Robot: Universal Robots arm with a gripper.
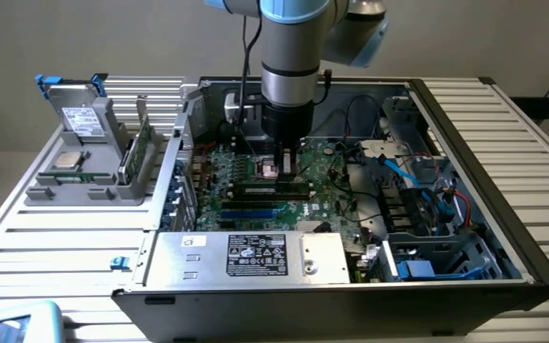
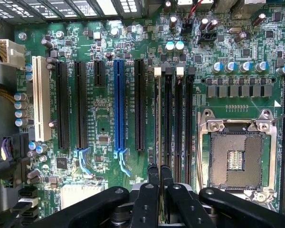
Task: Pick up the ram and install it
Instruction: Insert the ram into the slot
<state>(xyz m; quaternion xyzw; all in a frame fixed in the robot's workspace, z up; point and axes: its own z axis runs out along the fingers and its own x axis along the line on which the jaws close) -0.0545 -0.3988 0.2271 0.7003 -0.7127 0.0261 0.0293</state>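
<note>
My gripper (image 1: 287, 166) hangs straight down from the arm inside the open computer case (image 1: 465, 143), low over the motherboard (image 1: 246, 207). In the wrist view the gripper (image 2: 160, 178) is shut, its black fingertips (image 2: 153, 175) pinching the ram (image 2: 158, 118). The ram appears edge-on as a thin pale line. It runs along the first of several black memory slots (image 2: 168, 118), the one nearest the long black expansion slot. Whether the ram is fully seated in the slot I cannot tell.
An empty processor socket (image 2: 235, 159) lies beside the memory slots. A blue expansion slot (image 2: 118, 109) and black ones lie on the other side. On the exterior view's left, a grey holder (image 1: 83, 186) carries a silver processor (image 1: 68, 158) and a green card (image 1: 139, 153). A power supply (image 1: 246, 254) and cables (image 1: 427, 193) crowd the case.
</note>
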